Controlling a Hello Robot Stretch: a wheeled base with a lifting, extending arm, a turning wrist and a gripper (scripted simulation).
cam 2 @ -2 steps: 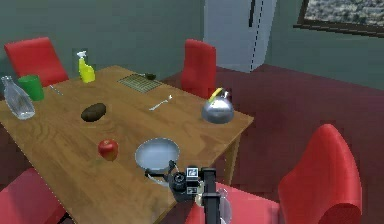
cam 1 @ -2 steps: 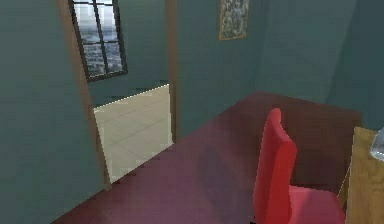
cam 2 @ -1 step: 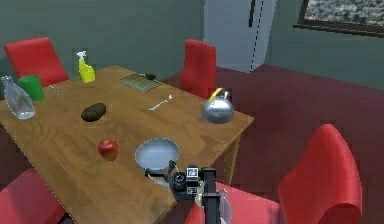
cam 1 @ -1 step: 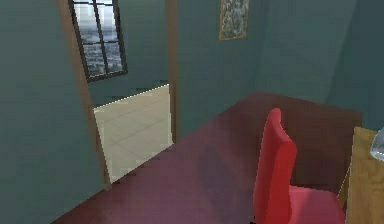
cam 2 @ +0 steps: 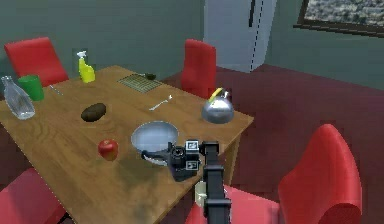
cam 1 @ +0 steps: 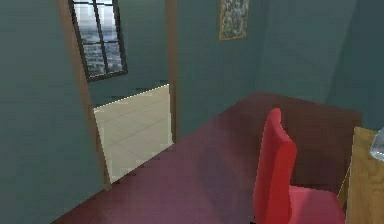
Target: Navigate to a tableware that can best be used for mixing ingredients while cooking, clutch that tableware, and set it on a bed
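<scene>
Arm side view: pincer [cam 2: 155, 156] by grey bowl [cam 2: 155, 133] on table [cam 2: 60, 155]; cannot tell whether holding.

Wooden table [cam 2: 60, 155] bears bowl [cam 2: 155, 134], kettle [cam 2: 218, 107], apple [cam 2: 108, 149] (perhaps a potato [cam 2: 94, 111]).

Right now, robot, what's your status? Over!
Gripper by the grey bowl; can't tell if holding anything. Bowl sits on wooden table. Red apple beside it, kettle past it.

Soft, even indoor light with faint shadows
</scene>
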